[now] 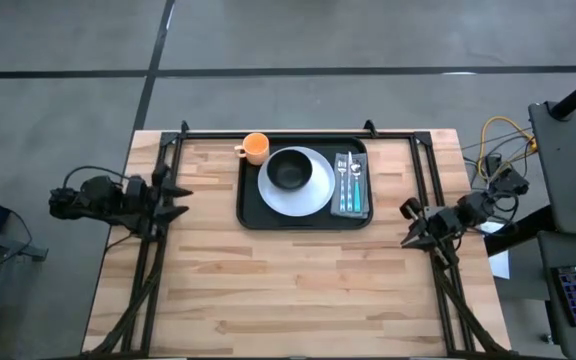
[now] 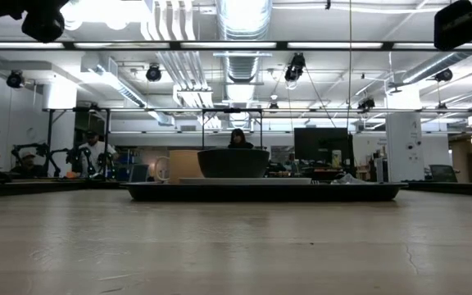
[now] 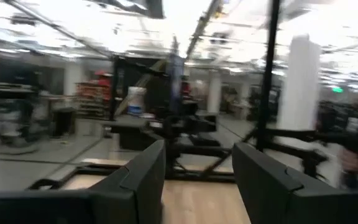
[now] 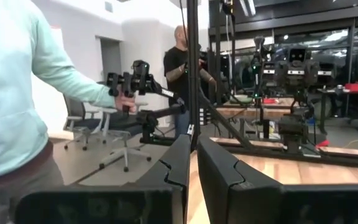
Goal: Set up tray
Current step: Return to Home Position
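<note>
The black tray (image 1: 250, 212) lies flat at the middle of the table's far side and shows as a low dark slab (image 2: 260, 192) in the low view. On it sit a white plate (image 1: 313, 196) with a black bowl (image 1: 289, 169), an orange cup (image 1: 255, 148) at its far left corner, and cutlery on a napkin (image 1: 351, 184) along its right side. My left gripper (image 1: 181, 199) waits at the table's left edge, open and holding nothing. My right gripper (image 1: 408, 224) waits at the right edge, its fingers (image 4: 180, 163) close together on nothing.
Black frame rails (image 1: 158, 250) run along the table's left, right and far edges beside each arm. Bare wood (image 1: 298, 290) stretches from the tray to the near edge. A person in a pale sleeve (image 4: 23, 93) stands beyond the table, with others farther back.
</note>
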Tool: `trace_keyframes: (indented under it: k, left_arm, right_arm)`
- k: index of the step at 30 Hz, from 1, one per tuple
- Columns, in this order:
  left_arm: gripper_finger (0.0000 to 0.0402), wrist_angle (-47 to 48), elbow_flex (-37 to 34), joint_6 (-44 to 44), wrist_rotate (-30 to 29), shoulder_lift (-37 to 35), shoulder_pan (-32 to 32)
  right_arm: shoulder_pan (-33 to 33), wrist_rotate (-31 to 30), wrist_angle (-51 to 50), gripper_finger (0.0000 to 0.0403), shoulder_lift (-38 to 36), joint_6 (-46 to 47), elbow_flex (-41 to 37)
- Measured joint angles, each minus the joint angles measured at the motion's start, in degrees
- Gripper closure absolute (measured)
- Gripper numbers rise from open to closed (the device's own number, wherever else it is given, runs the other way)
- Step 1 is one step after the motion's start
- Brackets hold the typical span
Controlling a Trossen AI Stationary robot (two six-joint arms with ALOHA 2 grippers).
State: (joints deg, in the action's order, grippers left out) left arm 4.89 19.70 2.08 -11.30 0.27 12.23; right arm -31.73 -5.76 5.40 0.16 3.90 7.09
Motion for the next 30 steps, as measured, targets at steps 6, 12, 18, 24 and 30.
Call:
trace_keyframes:
  k: [6,12,18,24,30]
  left_arm:
    - [0.0234,0.18,-0.81,2.50,1.44,-0.04,0.09]
    - [0.0234,-0.51,-3.43,7.45,1.41,-0.04,0.09]
    - [0.0234,-9.06,-7.80,5.72,2.54,-0.06,0.09]
    - [0.0234,-18.59,-13.17,3.04,7.94,-0.06,0.09]
    - [0.0234,-25.81,-18.60,2.94,9.25,-0.09,0.09]
  right_arm:
    - [-0.01,1.91,-0.52,0.0381,-0.17,-1.27,-0.17]
    - [-0.01,2.31,-0.58,0.0381,-0.17,-1.06,-0.44]
    - [-0.02,2.25,-0.66,0.0381,-0.15,2.26,-0.27]
    - [0.00,2.27,-1.10,0.0381,0.05,12.80,-0.24]
    - [0.09,2.71,-3.47,0.0381,0.01,15.63,-0.24]
